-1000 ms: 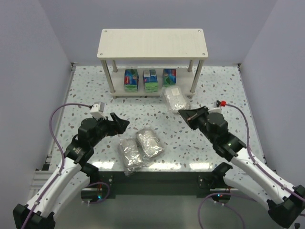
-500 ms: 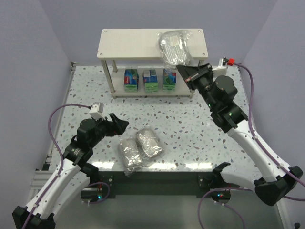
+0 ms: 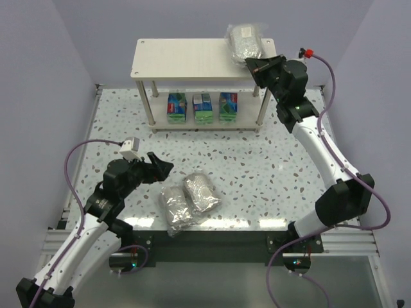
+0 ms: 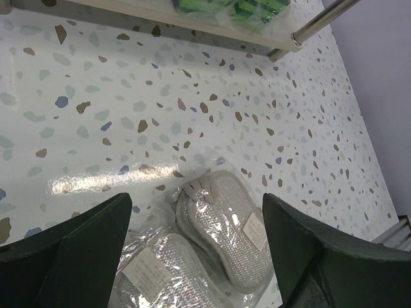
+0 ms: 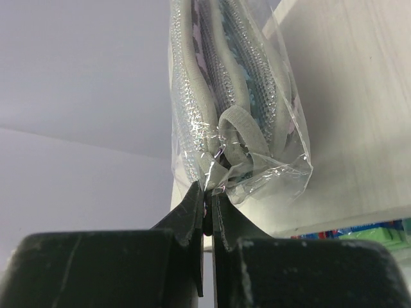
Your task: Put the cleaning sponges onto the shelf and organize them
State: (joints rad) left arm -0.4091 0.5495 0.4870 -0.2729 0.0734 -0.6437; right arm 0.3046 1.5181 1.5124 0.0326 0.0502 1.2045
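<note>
The cream two-tier shelf (image 3: 186,58) stands at the back. Three green-and-blue packs (image 3: 201,107) sit in a row on its lower tier. My right gripper (image 3: 252,62) is shut on the edge of a grey wrapped sponge bundle (image 3: 244,42) and holds it over the top tier's right end; in the right wrist view the bundle (image 5: 228,96) hangs from my pinched fingertips (image 5: 207,192) above the shelf top (image 5: 359,128). Two more grey bundles (image 3: 189,200) lie side by side near the front of the table. My left gripper (image 3: 166,165) is open just left of them, with the bundles (image 4: 225,218) between and below its fingers.
The speckled table (image 3: 257,173) has a flat top, and purple walls close in on three sides. The shelf's round legs (image 3: 146,106) stand at its corners. Cables loop off both arms.
My right arm has lifted the third grey bundle from the table in front of the shelf up to the right end of the top tier. The left arm has not moved.
</note>
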